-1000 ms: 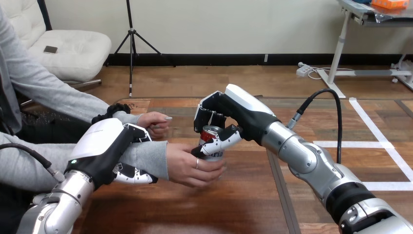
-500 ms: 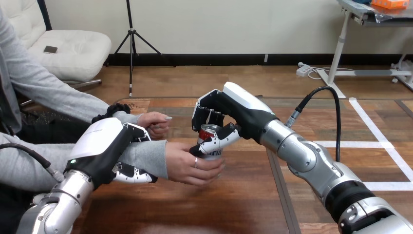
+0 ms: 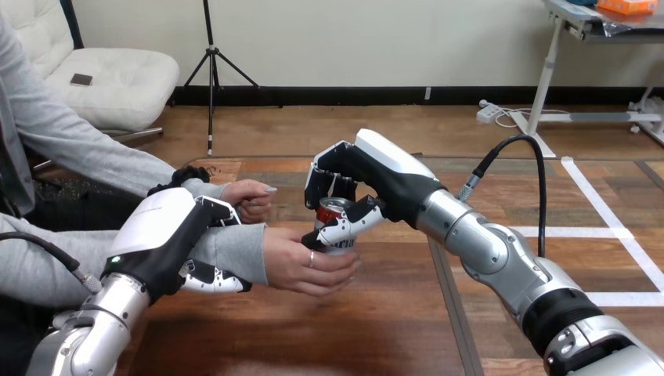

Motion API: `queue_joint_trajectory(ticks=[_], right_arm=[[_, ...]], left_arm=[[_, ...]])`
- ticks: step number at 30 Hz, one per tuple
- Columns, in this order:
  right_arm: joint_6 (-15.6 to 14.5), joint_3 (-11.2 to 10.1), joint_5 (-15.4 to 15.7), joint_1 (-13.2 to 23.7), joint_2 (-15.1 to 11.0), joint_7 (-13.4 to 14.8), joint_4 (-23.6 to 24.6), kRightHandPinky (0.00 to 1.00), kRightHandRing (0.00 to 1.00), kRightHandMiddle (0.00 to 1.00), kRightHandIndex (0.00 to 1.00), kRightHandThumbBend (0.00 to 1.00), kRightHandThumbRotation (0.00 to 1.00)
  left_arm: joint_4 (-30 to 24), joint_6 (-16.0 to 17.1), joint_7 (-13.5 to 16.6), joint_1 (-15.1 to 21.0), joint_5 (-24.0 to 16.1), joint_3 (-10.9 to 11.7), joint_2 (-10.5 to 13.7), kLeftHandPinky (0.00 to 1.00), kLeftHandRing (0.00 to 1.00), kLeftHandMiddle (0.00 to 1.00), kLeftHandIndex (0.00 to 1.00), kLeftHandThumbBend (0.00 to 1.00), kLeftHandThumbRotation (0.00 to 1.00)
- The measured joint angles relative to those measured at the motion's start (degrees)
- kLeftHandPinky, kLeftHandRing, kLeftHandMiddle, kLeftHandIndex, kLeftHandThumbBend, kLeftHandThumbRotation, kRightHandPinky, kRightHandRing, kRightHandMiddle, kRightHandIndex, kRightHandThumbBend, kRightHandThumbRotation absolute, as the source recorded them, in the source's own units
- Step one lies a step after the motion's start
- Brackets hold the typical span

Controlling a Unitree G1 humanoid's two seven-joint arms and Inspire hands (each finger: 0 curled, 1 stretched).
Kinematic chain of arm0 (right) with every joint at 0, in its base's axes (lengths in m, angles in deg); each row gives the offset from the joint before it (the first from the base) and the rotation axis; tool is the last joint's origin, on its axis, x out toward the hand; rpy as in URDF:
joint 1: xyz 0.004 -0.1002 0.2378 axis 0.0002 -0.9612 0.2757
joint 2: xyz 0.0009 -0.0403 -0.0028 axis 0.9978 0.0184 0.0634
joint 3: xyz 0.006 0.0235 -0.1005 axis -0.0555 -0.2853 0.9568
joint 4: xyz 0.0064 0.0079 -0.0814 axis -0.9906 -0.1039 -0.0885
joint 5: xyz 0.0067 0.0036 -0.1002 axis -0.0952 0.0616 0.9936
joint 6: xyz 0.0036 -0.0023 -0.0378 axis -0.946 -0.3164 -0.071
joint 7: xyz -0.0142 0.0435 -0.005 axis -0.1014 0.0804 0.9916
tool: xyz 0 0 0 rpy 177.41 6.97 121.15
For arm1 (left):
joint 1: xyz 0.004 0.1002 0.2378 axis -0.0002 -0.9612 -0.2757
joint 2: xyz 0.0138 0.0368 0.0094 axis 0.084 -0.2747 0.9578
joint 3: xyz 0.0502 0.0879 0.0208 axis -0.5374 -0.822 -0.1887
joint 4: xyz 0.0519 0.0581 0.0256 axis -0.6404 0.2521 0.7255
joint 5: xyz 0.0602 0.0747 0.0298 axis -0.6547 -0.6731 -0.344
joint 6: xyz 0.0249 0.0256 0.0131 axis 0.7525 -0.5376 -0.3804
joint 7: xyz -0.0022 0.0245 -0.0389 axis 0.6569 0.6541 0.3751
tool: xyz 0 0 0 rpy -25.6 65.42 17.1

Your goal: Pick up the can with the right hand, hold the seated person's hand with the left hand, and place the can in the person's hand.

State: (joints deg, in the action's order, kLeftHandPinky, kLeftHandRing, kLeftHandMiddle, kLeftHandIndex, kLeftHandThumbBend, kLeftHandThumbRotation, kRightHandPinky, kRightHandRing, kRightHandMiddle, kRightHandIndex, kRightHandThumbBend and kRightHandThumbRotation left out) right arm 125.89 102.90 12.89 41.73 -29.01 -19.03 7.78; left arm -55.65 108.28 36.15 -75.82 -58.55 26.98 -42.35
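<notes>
Item: red-and-silver metal can (image 3: pixel 335 223); was upright, clasped by right hand (image 3: pixel 376 176), base in person's hand (image 3: pixel 301 265) over brown wooden worktop (image 3: pixel 391 329); left hand (image 3: pixel 168 235) was curled round person's wrist (image 3: pixel 239 251); risk: letting go before person's fingers closed might tip it

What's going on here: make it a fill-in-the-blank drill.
The right hand grips the can from ___.
The left hand curls round the person's wrist, over the ___.
The person's nearer hand cups the can from ___.
Missing: the side; sleeve; below.
</notes>
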Motion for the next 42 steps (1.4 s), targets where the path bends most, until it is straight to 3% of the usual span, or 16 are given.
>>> queue_joint_trajectory(ticks=[18,27,32,38,39,40,42], right_arm=[[0.36,-0.08,-0.99,0.05,-0.03,-1.12,1.05,0.34,0.36,0.41,0.41,0.71,0.0],[-0.27,-0.27,-2.46,0.06,-0.04,-3.58,1.32,0.35,0.41,0.46,0.48,0.87,0.0],[-1.92,-0.26,-2.57,0.06,-0.19,-5.05,2.47,0.4,0.5,0.56,0.59,0.97,0.16],[-4.93,0.01,-1.8,0.05,-0.31,-5.71,4.88,0.46,0.6,0.66,0.72,0.99,0.44],[-5.52,0.02,-1.72,0.05,-0.31,-5.85,5.38,0.46,0.6,0.66,0.72,0.99,0.44],[-6.05,0.02,-1.7,0.05,-0.32,-5.97,5.79,0.48,0.63,0.7,0.75,1.0,0.52],[-6.85,0.01,-1.7,0.05,-0.39,-6.17,6.62,0.5,0.65,0.72,0.77,1.0,0.58]], left_arm=[[0.0,0.03,0.51,-0.04,0.25,0.12,0.01,0.31,0.35,0.41,0.42,0.64,0.0],[0.0,0.03,0.51,-0.28,0.26,0.14,0.01,0.3,0.35,0.41,0.43,0.64,0.0],[0.0,0.03,0.51,-0.33,0.32,0.14,0.01,0.3,0.35,0.41,0.43,0.64,0.0],[0.0,0.03,0.19,-0.34,1.28,0.17,0.01,0.3,0.35,0.41,0.43,0.63,0.0],[-0.01,0.03,-0.14,-0.34,1.82,0.22,0.02,0.3,0.35,0.41,0.43,0.63,0.0],[-0.01,0.03,-0.5,-0.33,2.21,0.31,0.05,0.31,0.37,0.43,0.44,0.65,0.0],[-0.35,-0.31,-1.89,-0.33,3.14,0.62,0.14,0.32,0.38,0.43,0.45,0.66,0.0]])
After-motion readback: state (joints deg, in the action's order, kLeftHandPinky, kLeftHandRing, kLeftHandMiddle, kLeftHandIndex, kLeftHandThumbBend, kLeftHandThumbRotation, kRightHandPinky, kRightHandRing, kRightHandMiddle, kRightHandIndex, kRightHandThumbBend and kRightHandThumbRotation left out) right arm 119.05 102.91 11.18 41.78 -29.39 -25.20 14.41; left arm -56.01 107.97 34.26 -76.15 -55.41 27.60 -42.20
